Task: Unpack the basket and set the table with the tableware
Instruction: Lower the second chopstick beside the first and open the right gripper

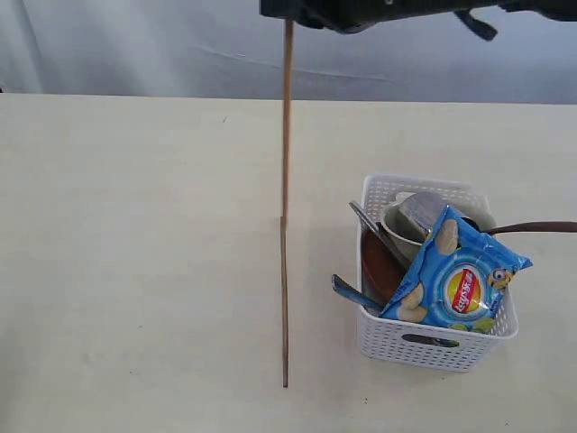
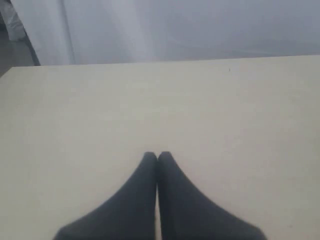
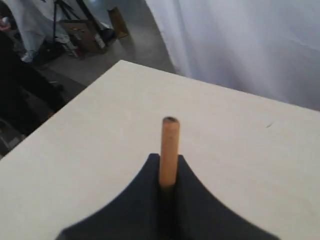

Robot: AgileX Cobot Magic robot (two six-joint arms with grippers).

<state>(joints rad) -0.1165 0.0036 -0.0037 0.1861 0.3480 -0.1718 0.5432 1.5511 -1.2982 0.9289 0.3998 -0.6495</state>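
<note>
The white basket (image 1: 437, 347) stands on the table (image 1: 135, 225) at the right. It holds a steel cup (image 1: 419, 212), a white bowl (image 1: 399, 233), a brown plate (image 1: 379, 266), a dark wooden spoon (image 1: 536, 227) sticking out to the right, and steel cutlery handles (image 1: 350, 292). One chopstick (image 1: 284, 307) lies flat on the table left of the basket. My right gripper (image 1: 290, 20) (image 3: 169, 160) is high above, shut on a second chopstick (image 1: 287, 117) (image 3: 169, 150) that hangs down. My left gripper (image 2: 157, 156) is shut and empty over bare tabletop; the exterior view does not show it.
A blue crisp packet (image 1: 455, 284) leans across the front of the basket over the tableware. A pale curtain (image 1: 135, 45) hangs behind the table's far edge. Bare tabletop stretches left of the lying chopstick.
</note>
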